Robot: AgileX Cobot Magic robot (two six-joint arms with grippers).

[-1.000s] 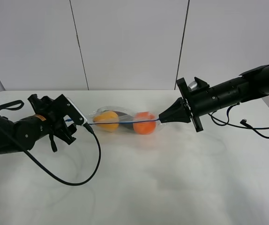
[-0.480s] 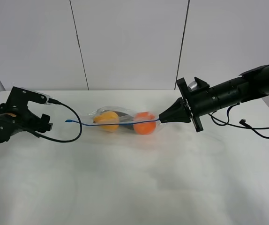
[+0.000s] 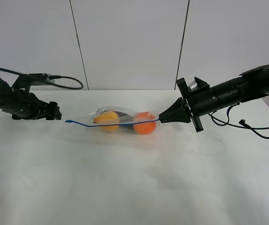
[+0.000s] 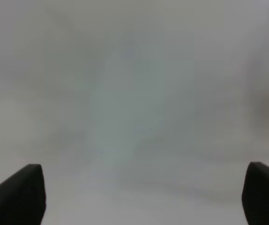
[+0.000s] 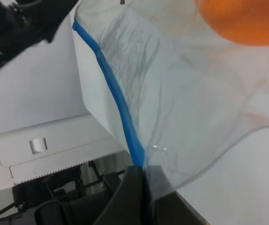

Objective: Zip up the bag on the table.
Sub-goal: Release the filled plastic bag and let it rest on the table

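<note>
Bag (image 3: 120, 123): clear crinkly plastic, mid-table toward the rear, stretched lengthwise left to right in the high view; underside apparently resting on table (image 3: 134, 187), contact hard to confirm from this angle. Blue zipper strip (image 3: 85, 123) along the near long edge, slack and sagging slightly, free end poking out past the bag's left end. Contents visible through the plastic: yellow-orange toy fruit (image 3: 107, 121) at left, orange toy fruit (image 3: 145, 123) at right, dark item (image 3: 123, 114) between and behind them. Right gripper (image 3: 161, 118): pinched tight on the bag's right end, at the strip; in the wrist view, blue strip straight into the closed fingertips. Left gripper (image 3: 55, 112): near the strip's free end, not touching it, holding nothing; fingers (image 4: 22, 194) spread wide in the wrist view, only a blurred pale surface between.
</note>
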